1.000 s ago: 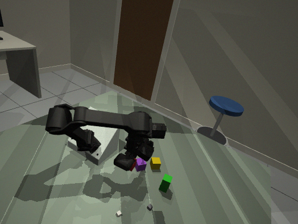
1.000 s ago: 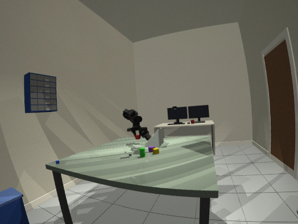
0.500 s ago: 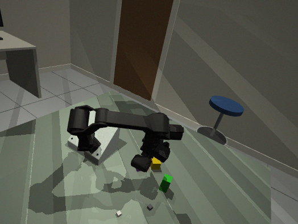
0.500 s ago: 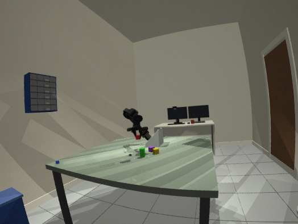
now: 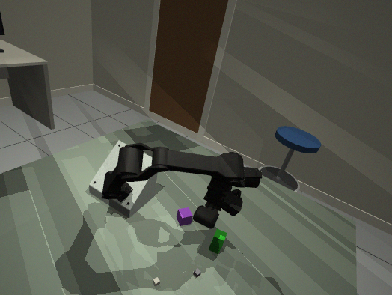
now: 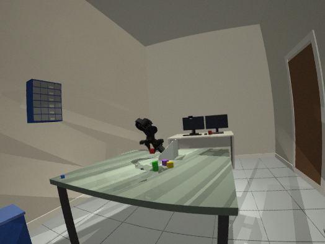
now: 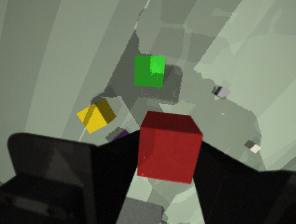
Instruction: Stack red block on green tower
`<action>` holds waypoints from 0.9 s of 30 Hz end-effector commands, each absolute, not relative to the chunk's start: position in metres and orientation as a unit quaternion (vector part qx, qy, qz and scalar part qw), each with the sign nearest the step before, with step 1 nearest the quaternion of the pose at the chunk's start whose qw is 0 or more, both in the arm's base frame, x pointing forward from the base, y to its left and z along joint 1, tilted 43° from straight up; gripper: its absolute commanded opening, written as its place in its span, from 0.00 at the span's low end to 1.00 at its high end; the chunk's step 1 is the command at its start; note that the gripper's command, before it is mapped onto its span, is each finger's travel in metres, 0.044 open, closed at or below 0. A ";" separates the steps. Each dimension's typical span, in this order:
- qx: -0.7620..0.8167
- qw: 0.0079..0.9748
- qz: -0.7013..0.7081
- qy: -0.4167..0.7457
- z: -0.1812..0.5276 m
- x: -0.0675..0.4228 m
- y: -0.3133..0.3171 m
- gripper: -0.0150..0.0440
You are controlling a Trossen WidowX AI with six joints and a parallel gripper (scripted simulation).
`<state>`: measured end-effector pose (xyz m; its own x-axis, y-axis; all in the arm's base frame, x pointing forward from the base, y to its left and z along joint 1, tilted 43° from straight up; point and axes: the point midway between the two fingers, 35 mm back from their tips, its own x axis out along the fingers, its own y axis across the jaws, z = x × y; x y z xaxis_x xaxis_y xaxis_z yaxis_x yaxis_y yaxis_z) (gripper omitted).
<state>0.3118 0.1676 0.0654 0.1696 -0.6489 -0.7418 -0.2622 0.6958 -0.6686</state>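
One red block (image 7: 169,147) sits tight between the two dark fingers of the hand (image 7: 150,172), which is shut on it and holds it up in the air above the desk (image 6: 192,189). Below the hand and a bit ahead of it stands the green tower (image 7: 149,71), upright on the desk, with nothing on top. The red block is not touching it. A yellow block (image 7: 96,115) lies on the desk to one side of the tower, closer to the hand. A purple block (image 5: 185,216) rests near the hand too. Two tiny pale cubes (image 7: 254,146) lie on the other side.
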 end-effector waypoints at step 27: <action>-0.368 0.676 -0.143 0.622 0.023 0.359 0.184 0.25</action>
<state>0.3583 0.1866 0.0244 0.1808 -0.6499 -0.7382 -0.2619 0.6917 -0.6730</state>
